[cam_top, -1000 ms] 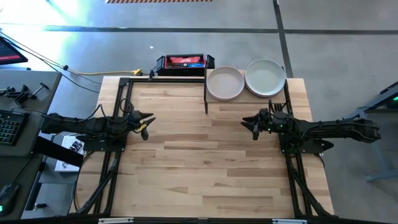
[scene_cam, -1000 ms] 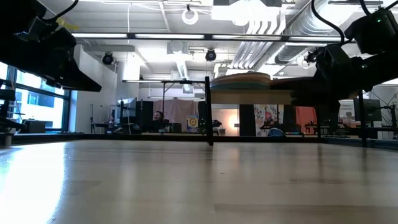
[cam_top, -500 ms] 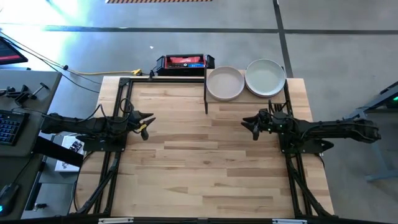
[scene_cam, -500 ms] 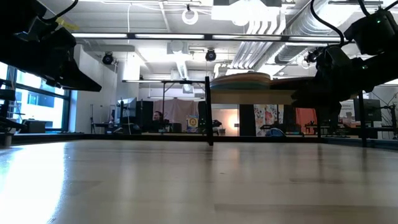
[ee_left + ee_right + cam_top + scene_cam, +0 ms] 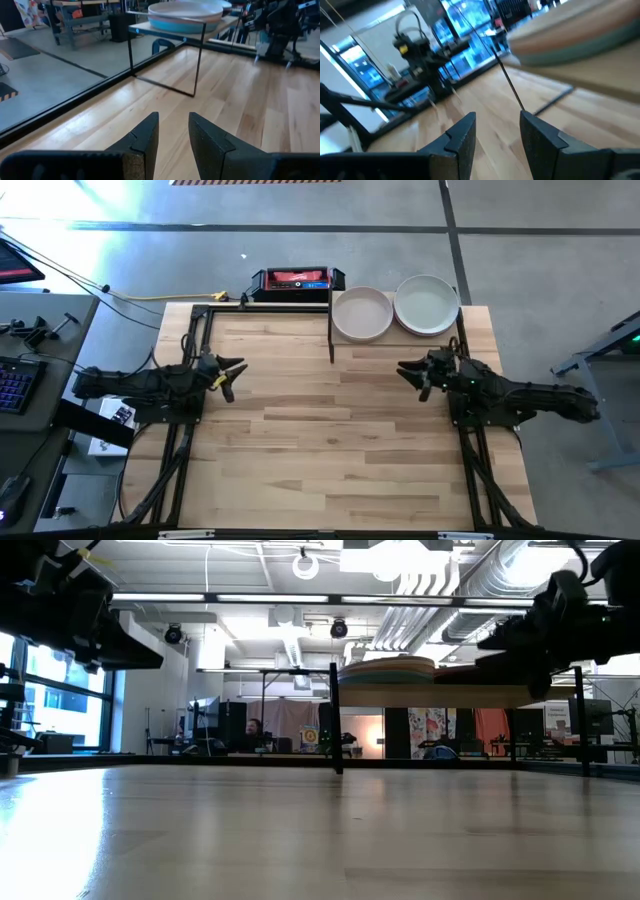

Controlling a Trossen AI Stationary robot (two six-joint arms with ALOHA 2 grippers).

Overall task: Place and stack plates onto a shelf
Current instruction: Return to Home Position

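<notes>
Plate stacks (image 5: 363, 313) seated on shelf (image 5: 430, 696). Left gripper (image 5: 230, 373) and right gripper (image 5: 413, 376): empty, fingers apart. Advise drawing right gripper back level, clear of shelf.

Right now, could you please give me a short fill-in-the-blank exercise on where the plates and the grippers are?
The plates sit in ___ stacks on the shelf. The shelf stands nearer the ___ arm. The left gripper and the right gripper are both open and hold ___.
Missing words: two; right; nothing.
</notes>
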